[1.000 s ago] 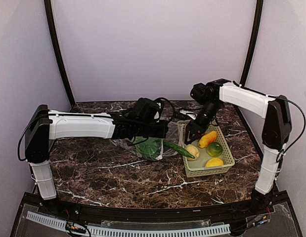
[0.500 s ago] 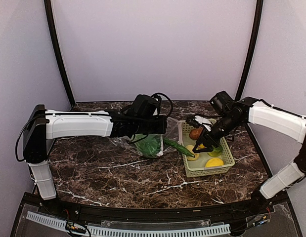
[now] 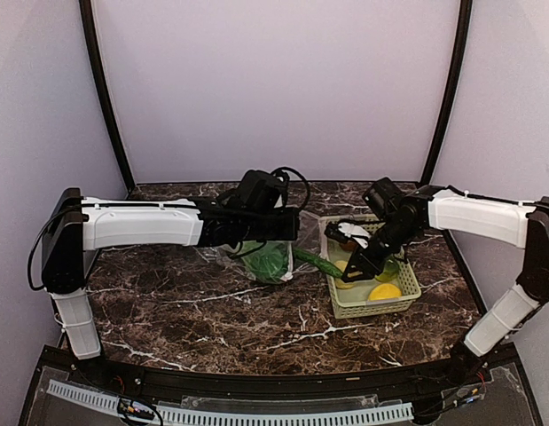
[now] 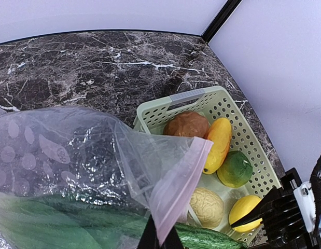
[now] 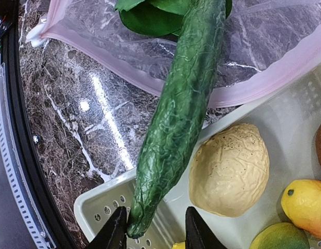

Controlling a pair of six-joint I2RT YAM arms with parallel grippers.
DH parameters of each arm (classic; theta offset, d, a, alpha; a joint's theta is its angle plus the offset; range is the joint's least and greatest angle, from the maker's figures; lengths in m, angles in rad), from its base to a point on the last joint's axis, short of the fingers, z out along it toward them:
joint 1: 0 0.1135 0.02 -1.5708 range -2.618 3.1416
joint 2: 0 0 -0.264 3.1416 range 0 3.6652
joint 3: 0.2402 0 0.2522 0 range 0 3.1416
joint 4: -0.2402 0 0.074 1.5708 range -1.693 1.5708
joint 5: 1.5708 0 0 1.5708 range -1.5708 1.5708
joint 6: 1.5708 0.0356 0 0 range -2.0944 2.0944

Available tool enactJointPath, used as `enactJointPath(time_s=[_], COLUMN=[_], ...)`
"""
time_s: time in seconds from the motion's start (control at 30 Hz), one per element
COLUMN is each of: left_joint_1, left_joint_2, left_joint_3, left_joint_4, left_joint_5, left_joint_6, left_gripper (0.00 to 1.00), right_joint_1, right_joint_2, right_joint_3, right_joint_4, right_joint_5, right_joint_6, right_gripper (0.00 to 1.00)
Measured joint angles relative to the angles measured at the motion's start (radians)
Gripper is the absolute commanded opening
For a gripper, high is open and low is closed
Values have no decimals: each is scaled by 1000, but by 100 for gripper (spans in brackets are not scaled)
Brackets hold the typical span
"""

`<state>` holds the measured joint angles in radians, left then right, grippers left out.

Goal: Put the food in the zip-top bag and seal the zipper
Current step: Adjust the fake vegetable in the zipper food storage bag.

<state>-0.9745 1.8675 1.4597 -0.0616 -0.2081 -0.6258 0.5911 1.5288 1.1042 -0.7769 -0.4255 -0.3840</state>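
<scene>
The zip-top bag (image 4: 72,155) lies open on the marble with the leafy bok choy (image 3: 270,264) inside. My left gripper (image 4: 160,238) is shut on the zipper (image 4: 181,192) and holds the mouth up. The long green vegetable (image 5: 183,104) lies half in the bag, its other end over the basket rim (image 5: 93,205). My right gripper (image 5: 152,228) straddles that end, open: one finger touches it and the other stands apart. The tan bumpy lump (image 5: 230,168), lemon (image 4: 246,212), lime (image 4: 235,168) and orange fruit (image 4: 218,142) sit in the basket.
The light green slotted basket (image 3: 407,293) stands right of the bag, close to the right wall and the black corner post (image 3: 443,89). A brown round fruit (image 4: 187,124) sits in its far corner. Dark marble table (image 3: 212,311) stretches in front of the bag.
My right arm has dropped lower and reached into the basket's near-left corner, and its jaws have narrowed around the long green vegetable's end. The left arm has kept its hold on the bag.
</scene>
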Motion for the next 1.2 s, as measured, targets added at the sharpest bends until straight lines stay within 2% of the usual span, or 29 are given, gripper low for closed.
enactJointPath(time_s=[0.07,0.2,0.4,0.57,0.8,1.07,1.13,1.2], left_joint_1=[0,0,0,0,0,0,0,0], left_joint_2=[0,0,-3,-4,-4,-27,-34,-36], left_joint_3=[0,0,-1,-3,-3,-15,-22,-24], left_joint_4=[0,0,0,1,8,10,17,26], left_joint_5=[0,0,0,2,10,15,17,18], left_joint_6=[-1,-6,-7,-7,-7,-10,-15,-23], left_gripper=[1,1,1,1,1,1,1,1], right_joint_1=[0,2,6,6,12,24,26,28], right_joint_2=[10,31,52,92,257,360,373,393], right_joint_3=[0,0,42,177,360,472,500,527], right_joint_4=[0,1,-6,-13,-69,-130,-130,-127], right_joint_5=[-1,-2,4,-2,-50,-118,-145,-175], right_joint_6=[0,4,14,38,65,104,119,141], right_gripper=[35,15,8,7,9,9,12,20])
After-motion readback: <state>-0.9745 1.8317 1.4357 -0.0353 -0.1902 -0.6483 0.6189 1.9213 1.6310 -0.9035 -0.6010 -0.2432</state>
